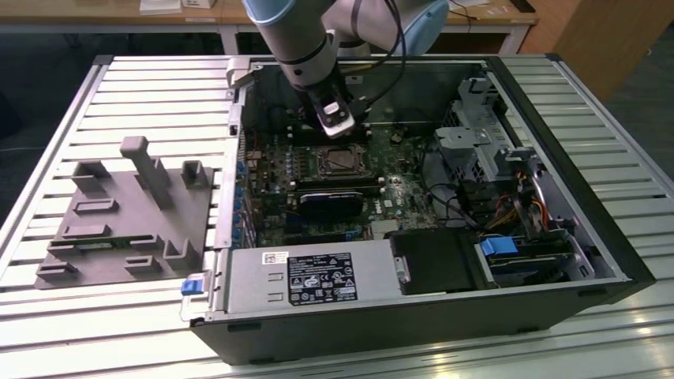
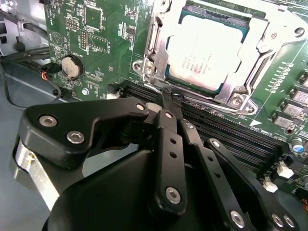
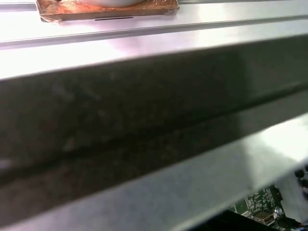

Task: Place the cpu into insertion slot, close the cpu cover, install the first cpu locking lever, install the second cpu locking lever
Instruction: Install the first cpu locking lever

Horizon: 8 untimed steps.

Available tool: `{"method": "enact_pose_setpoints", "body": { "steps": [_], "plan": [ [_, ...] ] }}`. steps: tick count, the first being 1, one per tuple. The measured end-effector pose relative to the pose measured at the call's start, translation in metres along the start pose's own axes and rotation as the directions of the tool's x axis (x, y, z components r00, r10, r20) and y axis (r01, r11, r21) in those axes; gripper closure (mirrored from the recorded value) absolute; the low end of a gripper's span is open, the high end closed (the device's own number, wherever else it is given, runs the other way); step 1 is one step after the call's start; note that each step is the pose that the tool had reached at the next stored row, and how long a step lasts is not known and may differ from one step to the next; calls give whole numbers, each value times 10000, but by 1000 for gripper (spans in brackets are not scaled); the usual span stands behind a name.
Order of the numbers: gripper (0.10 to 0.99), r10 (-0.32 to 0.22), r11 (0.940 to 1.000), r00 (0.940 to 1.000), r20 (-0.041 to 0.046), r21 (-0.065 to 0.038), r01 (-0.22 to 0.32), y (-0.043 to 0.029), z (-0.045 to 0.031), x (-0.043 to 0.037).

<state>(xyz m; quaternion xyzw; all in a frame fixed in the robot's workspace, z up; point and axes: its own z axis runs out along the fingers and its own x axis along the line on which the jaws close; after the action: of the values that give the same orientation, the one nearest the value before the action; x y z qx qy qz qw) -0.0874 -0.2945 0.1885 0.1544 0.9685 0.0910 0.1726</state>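
cpu: cpu (image 2: 207, 50) sat flat in the insertion slot (image 1: 315, 163), placement done.
cover: cpu cover (image 2: 263, 48) lay down around the chip.
levers: lever rods (image 2: 153, 43) ran beside the cover; I couldn't tell if they were latched.
gripper: my gripper (image 2: 169, 96) was pinched together, nothing held, tip over the memory slots (image 2: 226, 127) next to the socket.
views: second wrist view gave socket detail; exterior view showed the case (image 1: 589, 260) and a grey fixture (image 1: 126, 213) on the surface (image 1: 63, 118) at the exterior view's left.

Bright overhead light, glare on slatted table (image 1: 95, 339), washed-out cpu (image 2: 207, 53), shadowed case (image 1: 443, 324) interior.
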Motion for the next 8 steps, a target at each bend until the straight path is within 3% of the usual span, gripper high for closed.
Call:
{"method": "enact_pose_setpoints", "body": {
  "steps": [8],
  "plan": [
    [984,70,10000,10000,22,22,-70,-4,12,4]
  ]
}}
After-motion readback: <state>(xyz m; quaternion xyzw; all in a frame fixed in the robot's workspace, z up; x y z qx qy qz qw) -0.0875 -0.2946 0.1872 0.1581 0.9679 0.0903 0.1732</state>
